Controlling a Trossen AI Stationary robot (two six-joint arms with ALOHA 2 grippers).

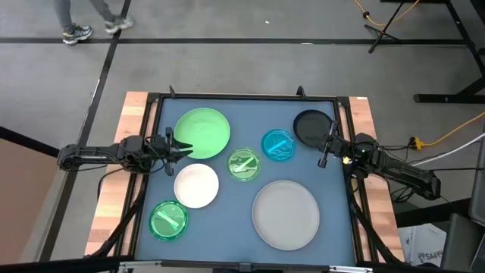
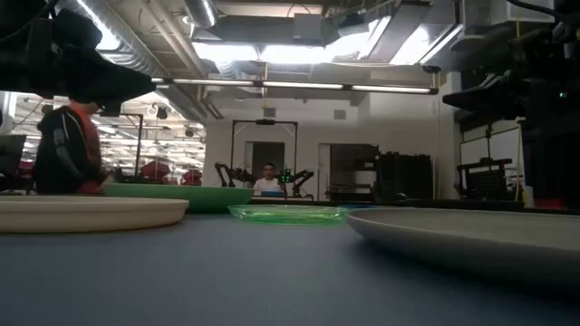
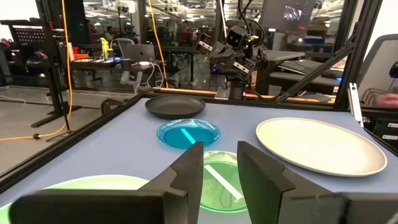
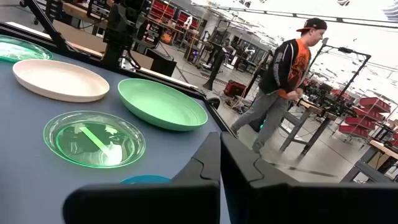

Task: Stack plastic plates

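Note:
Several round plates lie flat and apart on the blue mat. They are a large light green one, a medium white one, a large grey one, a medium black one, a small blue one and two small green ones. My left gripper is open a little. It hovers at the light green plate's near-left rim and points toward the small green plate. My right gripper is shut and sits beside the black plate's near-right edge, to the right of the blue plate.
A dark raised frame rims the mat, with wooden table edges outside it. Bare mat shows between the white plate and the grey plate. A person stands in the room beyond the table's left side. Feet show on the floor past the far edge.

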